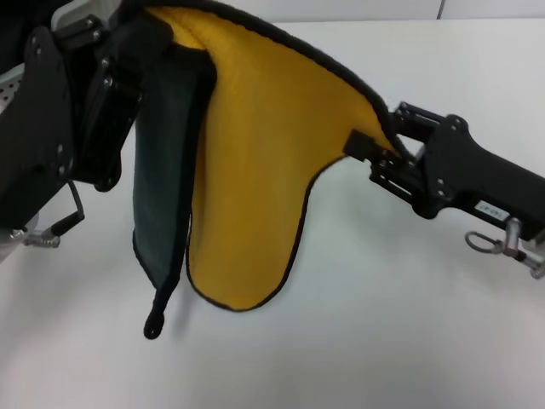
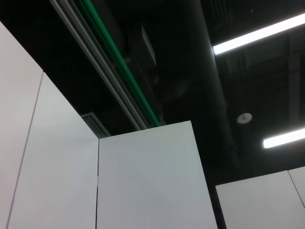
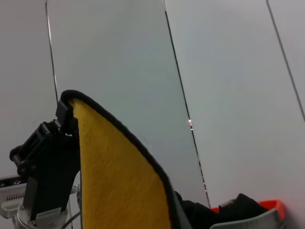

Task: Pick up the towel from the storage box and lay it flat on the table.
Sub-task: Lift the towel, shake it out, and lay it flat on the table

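The towel hangs in the air above the table, stretched between both grippers. Its yellow side faces me, a dark green-grey fold droops on the left, and a black loop dangles at the bottom. My left gripper is shut on the towel's upper left corner. My right gripper is opening at the black edging at the right. In the right wrist view the yellow towel rises to the left gripper clamped on its corner. Only a perforated grey sliver of the storage box shows at the far left.
White tabletop spreads below and to the right of the hanging cloth. The left wrist view shows only white wall panels and a dark ceiling with strip lights. A red and grey object sits low in the right wrist view.
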